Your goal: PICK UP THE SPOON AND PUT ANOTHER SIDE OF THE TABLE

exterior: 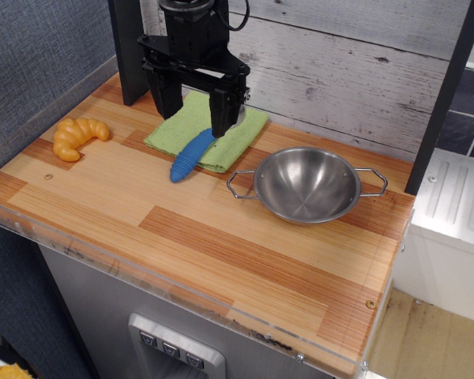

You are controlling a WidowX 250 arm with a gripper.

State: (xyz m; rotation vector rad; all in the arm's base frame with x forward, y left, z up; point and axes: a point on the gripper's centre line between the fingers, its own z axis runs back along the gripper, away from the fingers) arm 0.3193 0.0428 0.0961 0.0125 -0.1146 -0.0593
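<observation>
The spoon lies with its ribbed bright-blue handle partly on the green cloth and partly on the wooden table, pointing to the front left. Its metal bowl is hidden behind the gripper's right finger. My black gripper hangs open over the cloth at the back of the table. Its right finger stands at the spoon's upper end, and its left finger is well apart to the left. Nothing is held.
A two-handled steel bowl stands right of the spoon. A toy croissant lies at the left. A dark post and a white ribbed surface bound the right side. A clear plastic edge runs along the front.
</observation>
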